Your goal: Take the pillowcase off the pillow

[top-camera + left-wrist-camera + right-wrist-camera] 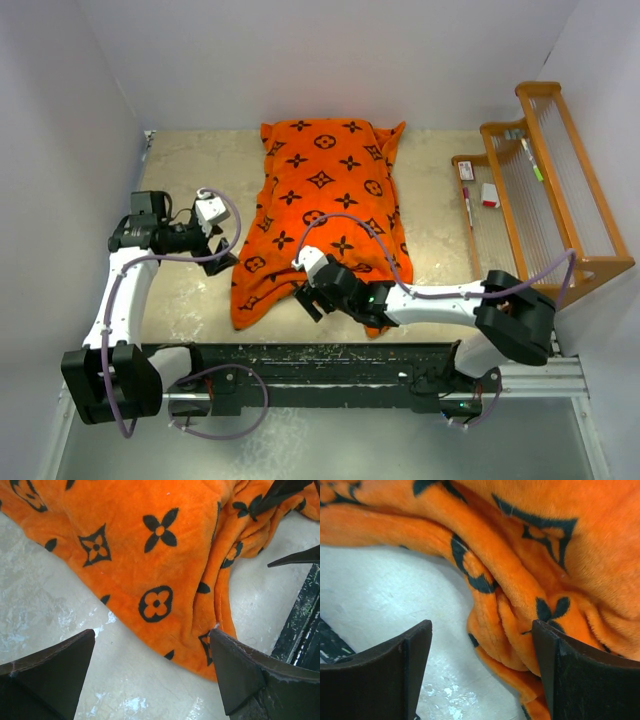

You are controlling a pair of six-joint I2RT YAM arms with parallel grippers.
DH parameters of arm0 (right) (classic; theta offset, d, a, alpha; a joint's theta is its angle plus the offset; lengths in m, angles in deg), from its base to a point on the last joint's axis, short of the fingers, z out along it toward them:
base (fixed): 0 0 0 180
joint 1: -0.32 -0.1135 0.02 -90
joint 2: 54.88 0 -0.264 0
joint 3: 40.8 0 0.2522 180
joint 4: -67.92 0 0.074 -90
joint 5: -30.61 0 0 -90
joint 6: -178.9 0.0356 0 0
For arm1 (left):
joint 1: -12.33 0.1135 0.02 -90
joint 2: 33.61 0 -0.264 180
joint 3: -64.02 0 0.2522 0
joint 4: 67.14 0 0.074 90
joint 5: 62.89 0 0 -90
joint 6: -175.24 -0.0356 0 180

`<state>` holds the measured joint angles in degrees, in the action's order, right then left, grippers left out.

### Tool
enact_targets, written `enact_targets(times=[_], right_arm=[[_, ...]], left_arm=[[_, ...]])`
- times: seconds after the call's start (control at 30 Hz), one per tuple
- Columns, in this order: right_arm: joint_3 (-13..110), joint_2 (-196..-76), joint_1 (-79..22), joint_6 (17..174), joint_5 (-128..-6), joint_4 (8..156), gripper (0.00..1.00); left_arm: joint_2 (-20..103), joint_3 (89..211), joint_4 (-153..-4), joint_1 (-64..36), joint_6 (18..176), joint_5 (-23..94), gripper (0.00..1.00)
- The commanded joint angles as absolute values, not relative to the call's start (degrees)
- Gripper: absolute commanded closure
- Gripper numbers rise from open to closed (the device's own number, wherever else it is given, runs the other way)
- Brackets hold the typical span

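The orange pillowcase [325, 215] with dark brown motifs lies lengthwise on the table and covers the pillow, which is hidden inside. My left gripper [228, 262] is open just left of the case's near-left corner; the left wrist view shows that corner [165, 590] between the spread fingers [240, 672], with bare table under them. My right gripper [305, 298] is open at the near edge of the case; the right wrist view shows bunched folds of the case [520, 615] between and beyond its fingers [570, 675], not gripped.
A wooden rack [545, 190] with small items stands at the right. White walls enclose the table. The black rail [330, 360] with the arm bases runs along the near edge, also visible in the left wrist view [300, 625].
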<state>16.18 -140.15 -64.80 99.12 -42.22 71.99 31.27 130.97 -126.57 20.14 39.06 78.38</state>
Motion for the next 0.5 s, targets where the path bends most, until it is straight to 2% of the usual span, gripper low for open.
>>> enact_targets(times=[0.0,0.1,0.2,0.23,0.27,0.33,0.37,0.47], right_arm=[[14.3,-143.1,-63.8,102.0,-43.1,70.7,0.21],[12.8,-142.7,-63.3,104.1,-43.1,69.6,0.27],[11.6,-140.7,-63.0,106.2,-42.8,69.8,0.4],[11.1,-139.6,-62.9,107.3,-42.9,70.4,0.47],[10.7,-138.1,-62.4,108.8,-42.9,71.4,0.59],[9.4,-132.4,-59.9,113.6,-42.7,73.0,0.93],[8.0,-127.9,-59.1,115.1,-43.8,71.9,1.0],[6.6,-117.2,-58.1,115.4,-43.9,70.6,1.0]], left_arm=[[30.2,131.3,-123.2,20.3,37.8,82.0,0.0],[30.0,131.7,-123.3,20.3,37.1,81.4,0.0],[29.5,131.7,-123.5,20.3,36.6,81.1,0.0],[29.2,131.6,-123.9,20.3,35.9,81.3,0.01],[28.9,131.6,-125.0,20.2,34.2,82.0,0.01],[27.7,131.9,-128.6,19.6,29.7,83.2,0.01],[26.9,131.9,-129.5,18.9,28.9,83.3,0.01],[24.2,131.3,-130.4,16.4,27.5,82.5,0.01]])
